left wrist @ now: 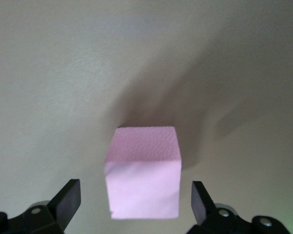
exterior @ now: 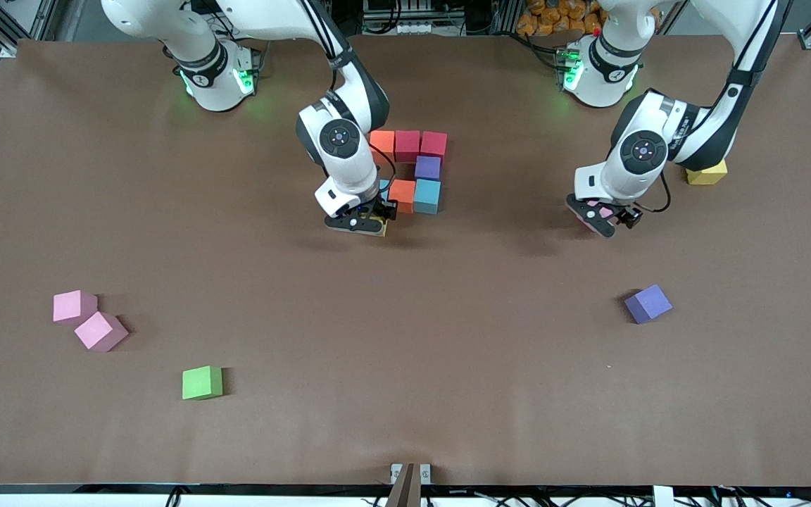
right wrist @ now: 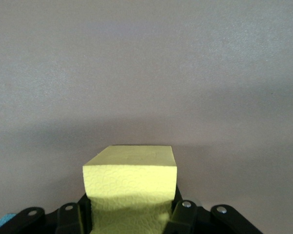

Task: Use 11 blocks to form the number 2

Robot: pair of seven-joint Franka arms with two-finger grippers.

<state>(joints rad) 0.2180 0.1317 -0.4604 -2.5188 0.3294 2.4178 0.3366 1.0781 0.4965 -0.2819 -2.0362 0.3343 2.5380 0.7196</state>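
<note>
- Waiting nearest the front camera are spare blocks: a green cube [exterior: 202, 383] and two touching pink cubes [exterior: 75, 306] [exterior: 101, 331] toward the right arm's end, and a purple cube [exterior: 648, 303] toward the left arm's end, all well apart from the build and probably stock for the bottom row.
- Clenching a yellow cube [right wrist: 132, 180], the right gripper [exterior: 361, 224] is sitting low at the build's nearest edge, seemingly seating the single link cube under the middle row.
- Hanging released, the left gripper [left wrist: 136, 204] is straddling another pink cube [left wrist: 142, 178] without touching it, apparently lined up for a pickup.
- Growing farther up the table, the number 2 [exterior: 416, 169] is showing a top row, a purple link and a full middle row.
- Lying farthest, a second yellow cube [exterior: 707, 173] is resting beside the left arm.
</note>
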